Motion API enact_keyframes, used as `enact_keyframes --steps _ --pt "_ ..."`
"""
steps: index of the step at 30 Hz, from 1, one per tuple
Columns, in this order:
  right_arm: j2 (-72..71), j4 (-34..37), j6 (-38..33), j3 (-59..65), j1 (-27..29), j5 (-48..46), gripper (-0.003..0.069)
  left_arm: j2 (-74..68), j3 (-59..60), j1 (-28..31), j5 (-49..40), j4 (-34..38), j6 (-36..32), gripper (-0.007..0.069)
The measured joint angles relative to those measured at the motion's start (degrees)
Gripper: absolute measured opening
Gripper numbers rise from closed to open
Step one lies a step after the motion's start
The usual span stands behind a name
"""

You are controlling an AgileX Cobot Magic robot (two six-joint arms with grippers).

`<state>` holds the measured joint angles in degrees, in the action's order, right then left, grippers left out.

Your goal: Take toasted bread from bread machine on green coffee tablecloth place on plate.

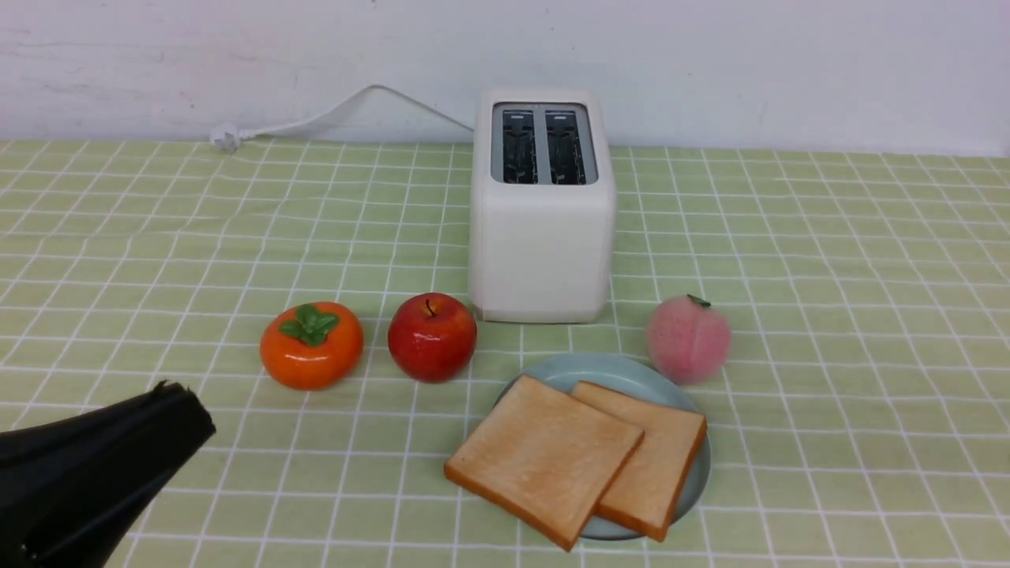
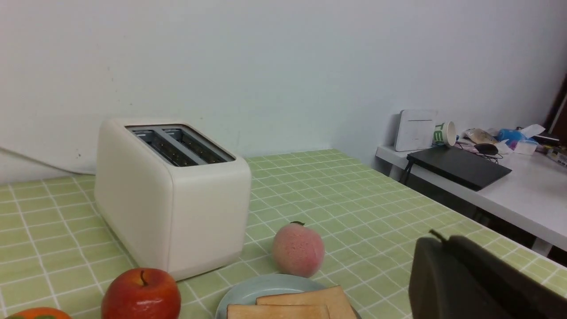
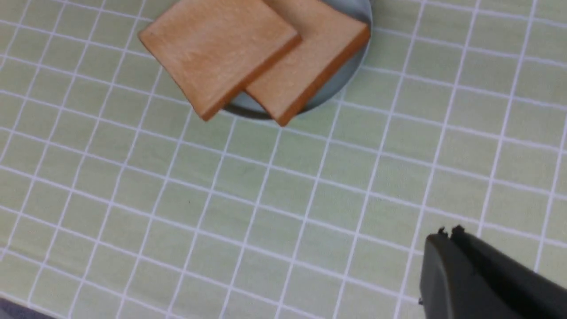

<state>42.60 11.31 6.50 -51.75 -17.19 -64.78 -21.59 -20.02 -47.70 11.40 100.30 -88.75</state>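
Observation:
Two slices of toasted bread lie overlapping on the pale blue-green plate (image 1: 615, 371): the left slice (image 1: 544, 457) rests partly over the right slice (image 1: 659, 465). Behind them stands the cream-white bread machine (image 1: 543, 237), both slots showing no bread. All of it sits on the green coffee tablecloth (image 1: 828, 315). My left gripper (image 1: 170, 392) is shut and holds nothing, high above the table at the front left, well away from the plate. My right gripper (image 3: 447, 232) is shut with nothing in it, over bare cloth some way from the plate (image 3: 341, 75); it is outside the front view.
An orange persimmon (image 1: 312, 345) and a red apple (image 1: 432, 337) sit left of the plate, a pink peach (image 1: 688, 339) behind its right rim. The toaster's white cord (image 1: 331, 114) trails to the back left. A side desk with clutter (image 2: 478, 164) stands beyond the table's right edge.

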Motion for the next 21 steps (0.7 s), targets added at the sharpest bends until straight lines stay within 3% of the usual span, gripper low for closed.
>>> enact_keyframes --steps 3,11,21 --pt "-5.57 0.0 0.96 4.62 0.0 2.18 -0.0017 0.0 0.0 0.0 0.36 0.0 0.0 -0.0013" --pt "-20.94 -0.3 1.52 19.0 0.0 19.56 -0.0007 0.0 0.0 0.0 0.57 0.0 0.0 -0.0013" --pt "-23.14 -1.07 1.52 23.06 0.0 18.46 0.0003 0.11 0.0 0.0 0.71 0.0 0.0 -0.0013"
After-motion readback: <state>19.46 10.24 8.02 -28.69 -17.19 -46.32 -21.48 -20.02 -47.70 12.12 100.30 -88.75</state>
